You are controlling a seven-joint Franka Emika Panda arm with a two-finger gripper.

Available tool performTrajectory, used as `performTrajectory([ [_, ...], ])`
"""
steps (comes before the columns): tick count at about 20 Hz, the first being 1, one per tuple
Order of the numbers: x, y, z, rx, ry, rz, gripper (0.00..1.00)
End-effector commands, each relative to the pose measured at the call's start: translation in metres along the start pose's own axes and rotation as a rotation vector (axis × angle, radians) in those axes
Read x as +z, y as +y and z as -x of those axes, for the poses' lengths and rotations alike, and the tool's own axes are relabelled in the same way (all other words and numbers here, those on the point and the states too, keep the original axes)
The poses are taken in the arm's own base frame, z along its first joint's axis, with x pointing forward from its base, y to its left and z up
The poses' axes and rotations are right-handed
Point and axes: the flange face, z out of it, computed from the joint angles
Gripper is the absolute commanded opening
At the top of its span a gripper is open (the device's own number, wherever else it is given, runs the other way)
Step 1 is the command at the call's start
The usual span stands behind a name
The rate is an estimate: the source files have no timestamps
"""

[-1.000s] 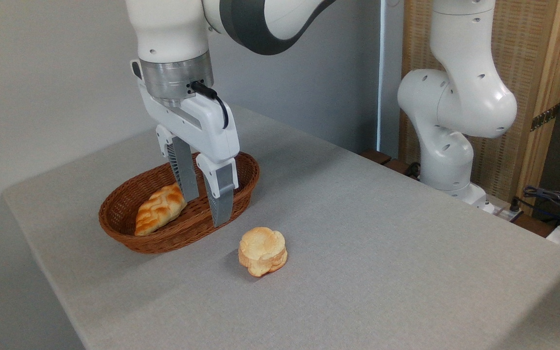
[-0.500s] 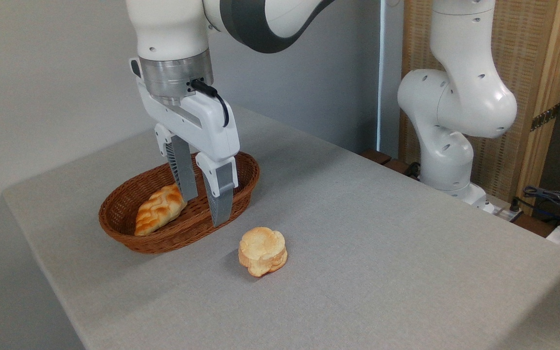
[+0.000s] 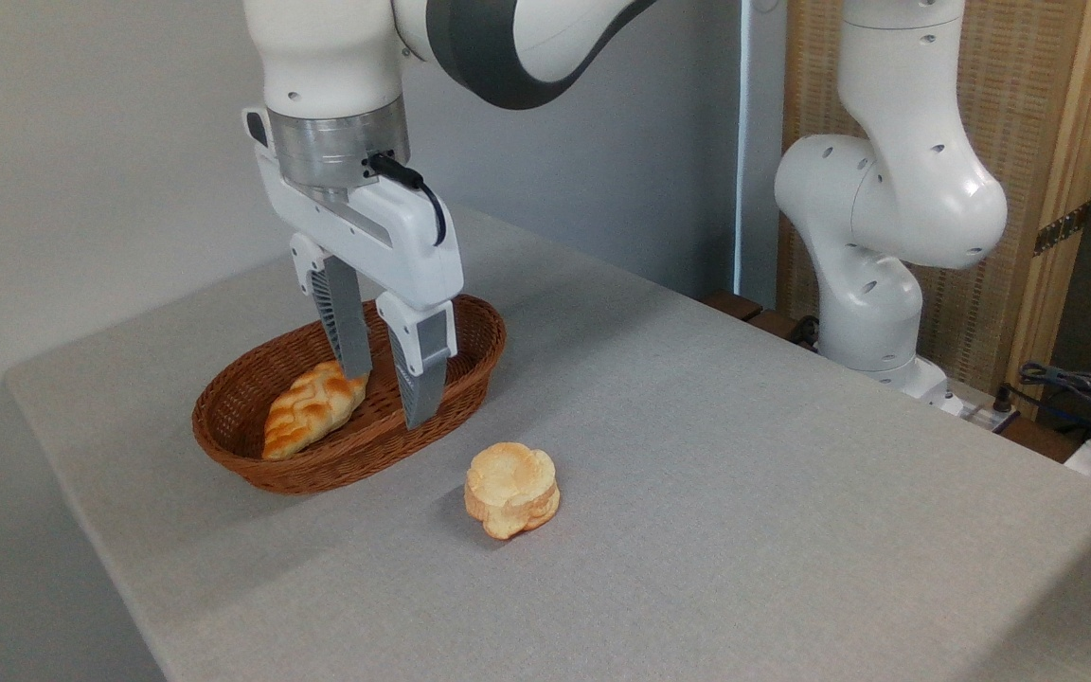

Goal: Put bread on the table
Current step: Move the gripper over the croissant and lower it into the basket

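Observation:
The bread [image 3: 311, 408], a golden-brown braided loaf, lies inside the oval wicker basket [image 3: 252, 464] on the left of the grey table [image 3: 744, 455]. My gripper [image 3: 386, 400] hangs open over the basket, just right of the loaf's far end. One finger's tip stands right beside that end, and the other finger reaches down in front of the basket's inner weave. Nothing is held between them.
A pale round flower-shaped bun [image 3: 512, 489] rests on the table just in front and right of the basket. The arm's white base [image 3: 877, 265] stands behind the table's right edge, with cables [image 3: 1076, 388] at the far right.
The gripper has shifted slightly left and up across the basket, toward the loaf's far end. Its fingers stay open. The loaf and the bun have not moved.

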Motion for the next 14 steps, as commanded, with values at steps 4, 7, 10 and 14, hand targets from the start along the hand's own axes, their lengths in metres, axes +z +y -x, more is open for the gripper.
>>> performTrajectory([
  [4, 0.014, 0.053, -0.036, -0.027, -0.002, 0.051, 1.00],
  [7, 0.022, 0.075, -0.052, -0.050, 0.000, 0.053, 1.00],
  [10, 0.031, 0.102, -0.070, -0.071, 0.011, 0.058, 1.00],
  [14, 0.046, 0.123, -0.086, -0.090, 0.018, 0.068, 1.00],
])
